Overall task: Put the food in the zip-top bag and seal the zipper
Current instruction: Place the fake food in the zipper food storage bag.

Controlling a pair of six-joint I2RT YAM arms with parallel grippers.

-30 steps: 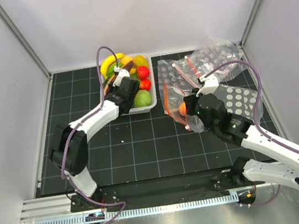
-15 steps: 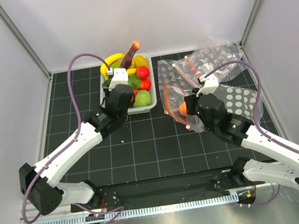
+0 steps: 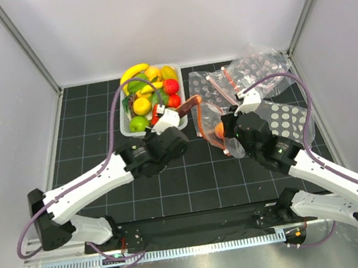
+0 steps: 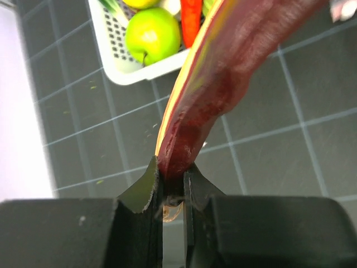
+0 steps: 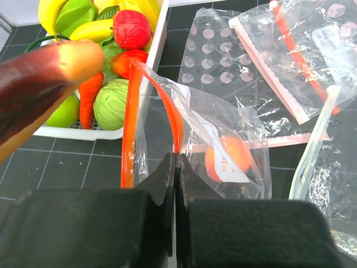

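Glossy plastic food (image 5: 132, 29), clear crinkly bag (image 5: 223, 120)

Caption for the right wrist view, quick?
Right gripper pinching the bag by its zipper, brown-purple toy poised at the mouth.

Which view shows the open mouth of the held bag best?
Right wrist: the bag is close, its zipper spread open, the right gripper pinching it. The top view shows it small; the left wrist view does not show the mouth.

The left arm (image 3: 92, 181) and right arm (image 3: 332, 179) share white links, black joints and looping purple cables (image 3: 310, 112).
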